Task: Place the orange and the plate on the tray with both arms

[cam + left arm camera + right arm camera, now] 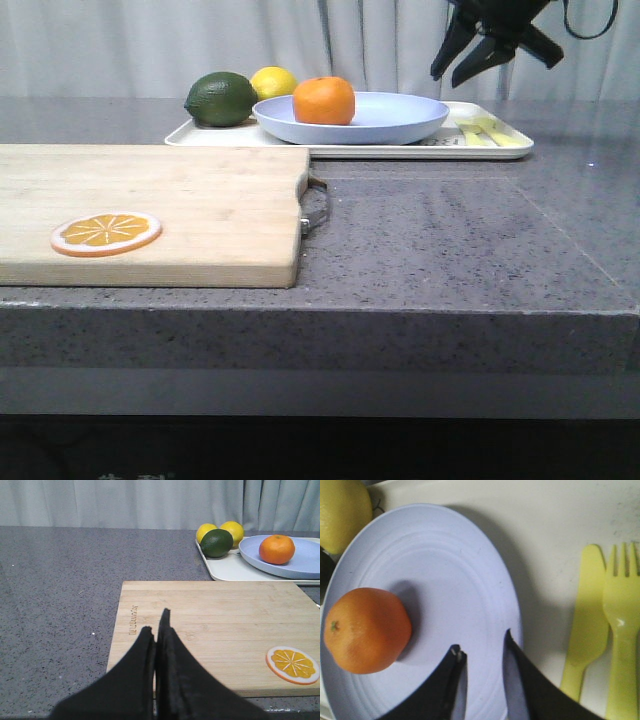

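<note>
Lavender plate [400,120] under orange [323,100]

In the front view the plate [400,118] hides much of the tray [505,148]. Only 1 lemon [273,81] peeks out behind the lime [221,98]. The picture's edge cuts off the right gripper [452,66].

Orange [323,100] on plate [400,120], on tray [505,148].

Bright orange [323,100], lavender-blue plate [400,118], cream tray [500,150], speckled grey table [450,240].
</note>
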{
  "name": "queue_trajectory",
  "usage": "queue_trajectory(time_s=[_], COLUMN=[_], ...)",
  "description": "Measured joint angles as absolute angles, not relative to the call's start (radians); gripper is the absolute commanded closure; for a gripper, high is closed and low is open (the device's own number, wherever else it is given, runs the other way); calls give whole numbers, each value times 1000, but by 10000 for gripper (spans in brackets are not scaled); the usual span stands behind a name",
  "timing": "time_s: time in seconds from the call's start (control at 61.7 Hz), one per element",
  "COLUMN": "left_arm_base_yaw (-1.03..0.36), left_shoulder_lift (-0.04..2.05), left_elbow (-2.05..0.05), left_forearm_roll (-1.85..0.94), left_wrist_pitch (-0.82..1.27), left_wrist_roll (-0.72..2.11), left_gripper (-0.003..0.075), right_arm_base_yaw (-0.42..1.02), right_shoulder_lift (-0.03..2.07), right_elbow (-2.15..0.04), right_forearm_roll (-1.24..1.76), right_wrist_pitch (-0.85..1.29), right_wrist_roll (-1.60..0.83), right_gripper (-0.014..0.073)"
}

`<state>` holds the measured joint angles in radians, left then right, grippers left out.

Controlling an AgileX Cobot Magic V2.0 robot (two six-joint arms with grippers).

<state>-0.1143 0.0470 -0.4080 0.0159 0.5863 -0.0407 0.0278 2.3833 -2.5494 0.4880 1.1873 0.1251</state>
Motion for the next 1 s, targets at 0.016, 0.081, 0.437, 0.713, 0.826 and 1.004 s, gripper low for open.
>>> queue_trajectory(time_s=[0.016, 0.081, 0.437, 0.713, 0.826, 1.004], left_arm_base_yaw=[-114, -114, -114, -114, -114, -114], left_shoulder_lift=[47, 47, 47, 47, 47, 47], left_elbow=[-408, -408, -408, -408, -408, -408], left_forearm_roll=[16, 16, 16, 16, 16, 16], left_wrist_pitch=[586, 586, 586, 586, 586, 586], left_wrist_roll=[-41, -41, -41, -41, -41, -41], left_gripper=[738, 738, 738, 738, 738, 738], right_arm_base_yaw=[28, 28, 28, 55, 80, 99], right_shoulder_lift=[2377, 2347, 2267, 2171, 2078, 1906], right_elbow=[-2550, -2557, -2557, -2549, -2488, -2290], right_forearm_roll=[485, 473, 409, 262, 225, 219], right_wrist_pitch=[1192, 1209, 1261, 1265, 1265, 1266], right_wrist_roll=[125, 125, 70, 40, 30, -34], right_gripper=[567, 676, 706, 706, 706, 706])
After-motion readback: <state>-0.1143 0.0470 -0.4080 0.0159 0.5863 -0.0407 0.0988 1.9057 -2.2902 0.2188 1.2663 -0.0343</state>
